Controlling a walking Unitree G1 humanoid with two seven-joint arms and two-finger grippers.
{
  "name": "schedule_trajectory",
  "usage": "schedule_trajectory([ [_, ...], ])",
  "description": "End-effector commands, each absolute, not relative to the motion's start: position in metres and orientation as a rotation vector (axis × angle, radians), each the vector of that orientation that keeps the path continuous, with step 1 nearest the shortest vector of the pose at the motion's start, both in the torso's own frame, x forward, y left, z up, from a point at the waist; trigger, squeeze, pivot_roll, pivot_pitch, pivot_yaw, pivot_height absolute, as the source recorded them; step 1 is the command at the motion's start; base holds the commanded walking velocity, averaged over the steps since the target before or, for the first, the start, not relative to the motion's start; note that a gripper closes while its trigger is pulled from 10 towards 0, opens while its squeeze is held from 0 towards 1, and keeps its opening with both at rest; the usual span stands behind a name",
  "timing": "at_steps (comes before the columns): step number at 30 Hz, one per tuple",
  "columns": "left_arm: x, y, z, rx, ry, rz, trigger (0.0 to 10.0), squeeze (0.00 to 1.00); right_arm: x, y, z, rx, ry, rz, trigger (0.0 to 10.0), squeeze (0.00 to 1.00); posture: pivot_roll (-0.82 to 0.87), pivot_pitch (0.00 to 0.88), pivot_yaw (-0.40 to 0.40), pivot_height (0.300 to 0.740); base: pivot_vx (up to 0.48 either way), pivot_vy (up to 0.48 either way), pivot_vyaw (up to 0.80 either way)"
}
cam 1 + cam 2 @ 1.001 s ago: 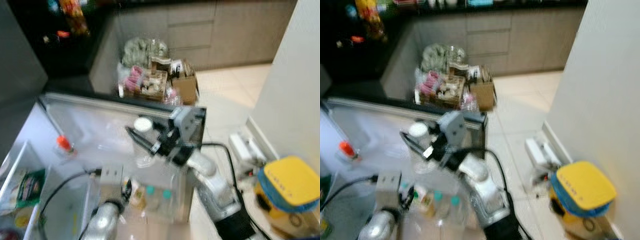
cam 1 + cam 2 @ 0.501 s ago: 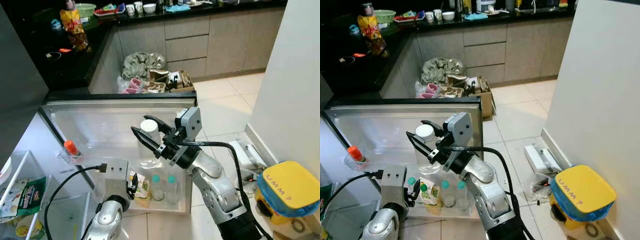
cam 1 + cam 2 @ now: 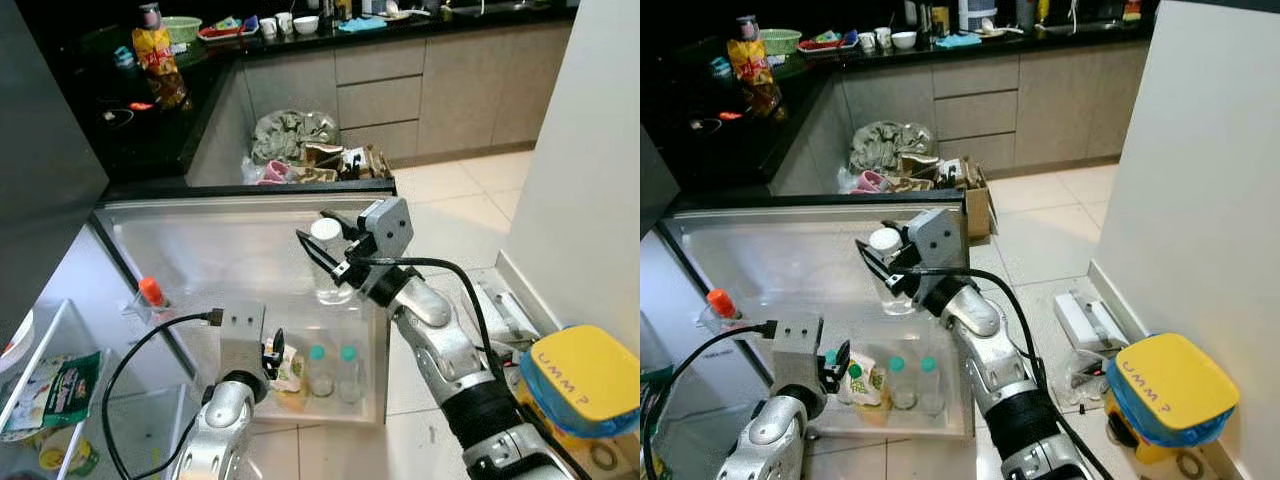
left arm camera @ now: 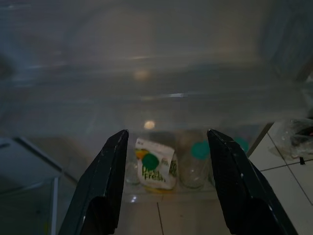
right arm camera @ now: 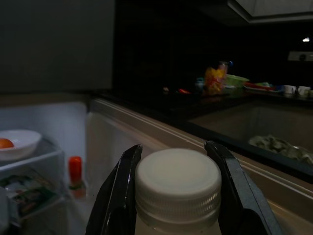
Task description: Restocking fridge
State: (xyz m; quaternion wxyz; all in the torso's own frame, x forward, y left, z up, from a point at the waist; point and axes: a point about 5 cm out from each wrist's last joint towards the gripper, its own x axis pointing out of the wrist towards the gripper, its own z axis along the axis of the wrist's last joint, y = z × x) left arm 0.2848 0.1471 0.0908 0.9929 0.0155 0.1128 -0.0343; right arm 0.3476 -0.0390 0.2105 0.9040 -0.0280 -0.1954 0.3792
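A clear bottle [image 3: 328,272] with a white cap [image 5: 177,182] is held upright over the open fridge door [image 3: 220,250]. My right gripper [image 3: 316,234] is shut on its neck, one black finger on each side of the cap. Lower down, my left gripper [image 4: 167,134] is open and empty, and points at the door's bottom shelf [image 3: 372,400]. That shelf holds three green-capped bottles [image 3: 318,355] and a juice carton [image 4: 155,169]. The left gripper [image 3: 273,352] hangs just left of the carton.
An orange-capped bottle [image 3: 150,292] stands in a small door pocket at the left. Fridge shelves with food packs [image 3: 50,385] show at the lower left. Boxes and bags [image 3: 310,160] lie on the floor beyond the door. A yellow-lidded bin [image 3: 580,378] stands by the white wall at the right.
The camera has shifted and the blur has gone. My right gripper has carried the bottle nearer the door's top edge. The left gripper stays by the bottom shelf.
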Motion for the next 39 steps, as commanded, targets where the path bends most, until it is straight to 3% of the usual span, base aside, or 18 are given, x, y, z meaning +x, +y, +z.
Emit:
schedule_trajectory([
  [1,0.285,0.154,0.09,0.041,0.239,-0.049,10.0,0.0,0.354,-0.039,0.216,-0.075,-0.433,0.78,10.0,0.0,0.05,0.086,0.114,0.74,0.0,0.0,0.0],
  [26,0.247,0.191,0.1,0.099,0.272,0.045,10.0,0.0,0.389,-0.06,0.236,-0.013,-0.4,0.74,10.0,0.0,0.23,0.257,0.116,0.74,0.0,0.0,0.0],
  [39,0.242,0.197,0.102,0.108,0.29,0.056,10.0,0.0,0.386,-0.065,0.216,-0.078,-0.37,0.71,10.0,0.0,0.21,0.26,0.118,0.74,0.0,0.0,0.0],
])
